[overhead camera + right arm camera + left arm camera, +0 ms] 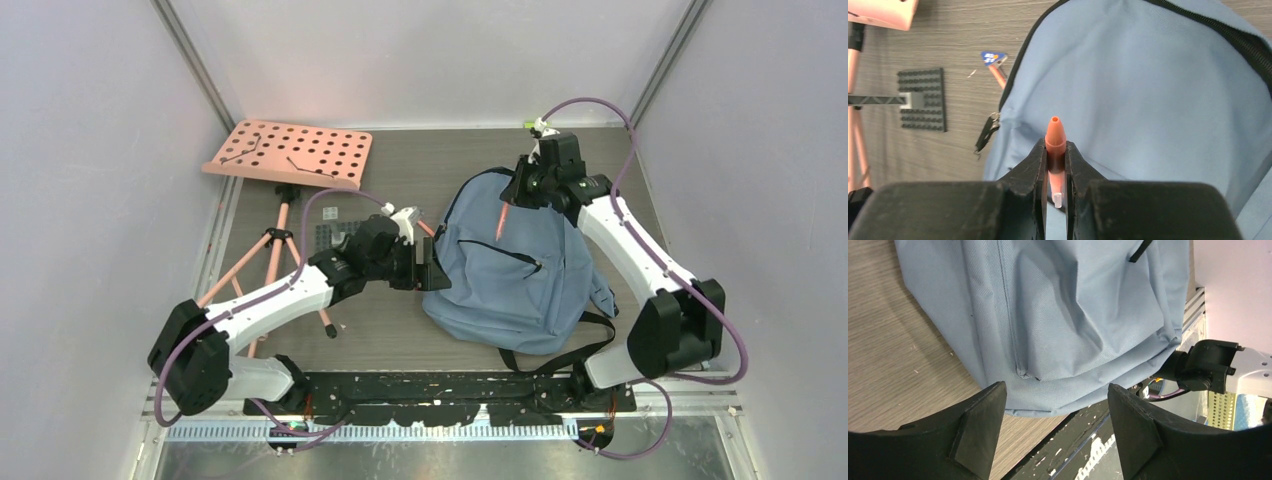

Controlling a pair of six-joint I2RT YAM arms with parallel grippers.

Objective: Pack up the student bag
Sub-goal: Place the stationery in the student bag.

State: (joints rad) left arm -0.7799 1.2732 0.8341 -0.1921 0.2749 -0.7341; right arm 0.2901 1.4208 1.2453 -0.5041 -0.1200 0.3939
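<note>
The student bag (pixel 520 270), a blue-grey backpack with black zippers, lies flat on the table right of centre. My right gripper (pixel 513 198) hangs over its upper part, shut on an orange pen (pixel 500 225) that points down at the fabric. In the right wrist view the pen (pixel 1055 131) sticks out between the closed fingers (pixel 1035 160) above the bag (pixel 1158 100). My left gripper (pixel 432 268) sits at the bag's left edge. It is open (pixel 1057 402) with nothing between its fingers, and the bag's lower seam (pixel 1058 315) lies just beyond the tips.
A pink perforated board (pixel 290 152) on a tripod stands at the back left. A dark studded baseplate (pixel 923 100) and a second orange pen with a blue tag (pixel 997 75) lie left of the bag. The bag's black straps (pixel 590 335) trail toward the black base rail (pixel 440 385).
</note>
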